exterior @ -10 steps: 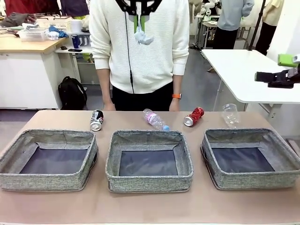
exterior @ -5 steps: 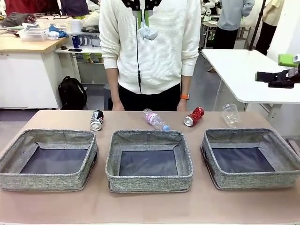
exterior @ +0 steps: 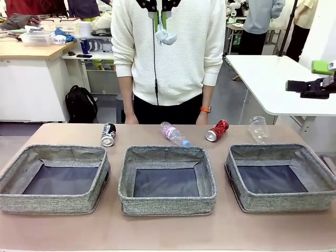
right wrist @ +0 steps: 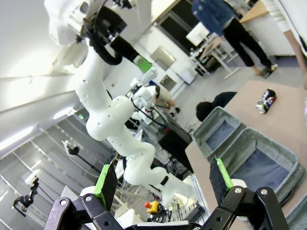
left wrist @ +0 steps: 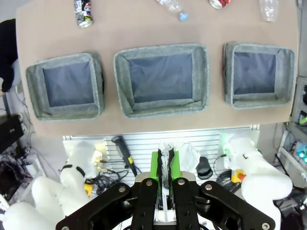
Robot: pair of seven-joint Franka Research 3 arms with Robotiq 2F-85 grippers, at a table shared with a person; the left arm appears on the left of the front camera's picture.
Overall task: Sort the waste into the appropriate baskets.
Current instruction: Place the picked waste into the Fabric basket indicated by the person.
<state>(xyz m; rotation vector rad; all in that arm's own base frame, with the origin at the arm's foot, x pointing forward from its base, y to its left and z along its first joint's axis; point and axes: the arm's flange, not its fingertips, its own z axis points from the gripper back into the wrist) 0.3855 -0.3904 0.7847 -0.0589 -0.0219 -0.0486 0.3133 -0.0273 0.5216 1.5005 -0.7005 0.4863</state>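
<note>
Table [exterior: 168,231] | left jaws pinch paper ball [exterior: 166,38] | right jaws wide apart

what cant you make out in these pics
- Print on the black-and-silver can: too small to read in the front view.
- The red can, bottle and cup: cut by the top edge in the left wrist view.
- The paper ball: pinched in the left claw, its back hidden in the front view.
- The right claw: cut by the right edge in the front view.
</note>
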